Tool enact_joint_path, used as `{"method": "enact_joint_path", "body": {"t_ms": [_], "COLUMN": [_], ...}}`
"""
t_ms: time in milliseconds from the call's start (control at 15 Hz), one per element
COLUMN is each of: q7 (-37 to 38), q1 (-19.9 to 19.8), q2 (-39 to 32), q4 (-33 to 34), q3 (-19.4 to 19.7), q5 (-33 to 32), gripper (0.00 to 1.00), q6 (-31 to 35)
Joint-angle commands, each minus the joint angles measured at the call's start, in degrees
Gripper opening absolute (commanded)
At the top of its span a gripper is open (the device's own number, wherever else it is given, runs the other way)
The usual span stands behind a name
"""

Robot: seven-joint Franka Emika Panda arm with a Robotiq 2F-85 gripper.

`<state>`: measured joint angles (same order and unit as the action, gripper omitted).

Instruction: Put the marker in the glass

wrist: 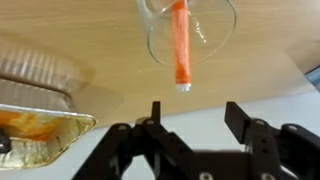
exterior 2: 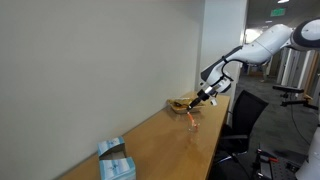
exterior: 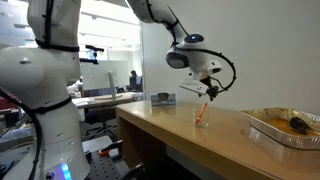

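Note:
An orange marker (wrist: 181, 45) stands inside a clear glass (wrist: 190, 30) on the wooden table; in the wrist view its white tip points toward me. My gripper (wrist: 197, 110) is open and empty, just above and beside the glass. In an exterior view the gripper (exterior: 205, 92) hovers over the glass (exterior: 202, 116) with the marker (exterior: 203, 113) leaning inside. In the other exterior view the gripper (exterior 2: 203, 98) sits above the glass (exterior 2: 192, 109), far down the table.
A foil tray (wrist: 40, 120) with orange food residue lies beside the glass, also in an exterior view (exterior: 285, 127). A blue-and-white carton (exterior 2: 115, 160) stands at the near end of the long table (exterior 2: 160, 140). A wall runs along it.

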<state>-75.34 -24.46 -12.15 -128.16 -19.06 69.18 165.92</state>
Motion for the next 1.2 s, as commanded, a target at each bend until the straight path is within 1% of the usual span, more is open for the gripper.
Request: {"method": "enact_joint_path", "body": {"t_ms": [0,67,200,267,400,467,533,600,667,733,800,867,1000,1133], "q7": [12.9,19.9,30.8,36.1,46.9,51.4,53.2,54.4,53.9,55.2,57.1,57.8,58.7,58.2], "q1": [3.3,5.5,11.3,15.0,18.7,17.0,17.5,17.7,17.8,18.5,19.1,19.5,20.0,20.0], "q2": [2.6,3.1,4.0,4.1,4.4,5.0,5.5,5.8,6.1,5.8,5.3,4.7,3.4,2.2], "q4": [-4.2,-6.2,-8.9,-9.2,-5.9,-3.2,-0.3,2.8,5.4,8.5,11.2,13.3,16.4,18.2], "q3": [2.7,5.6,13.8,18.8,24.8,23.5,23.6,22.7,22.0,21.9,21.9,21.7,21.5,21.4], "q5": [-13.4,-21.3,-34.4,-41.2,-54.8,-60.8,-63.3,-64.7,-64.4,-66.4,-68.7,-69.4,-70.2,-69.2], "gripper": [0.99,1.0,1.0,1.0,1.0,1.0,1.0,1.0,1.0,1.0,1.0,1.0,1.0,1.0], "q6": [3.2,2.6,-0.8,-2.6,-9.5,-13.7,-18.4,-22.8,-26.9,-33.0,-38.0,-41.9,-47.5,-49.6]}}
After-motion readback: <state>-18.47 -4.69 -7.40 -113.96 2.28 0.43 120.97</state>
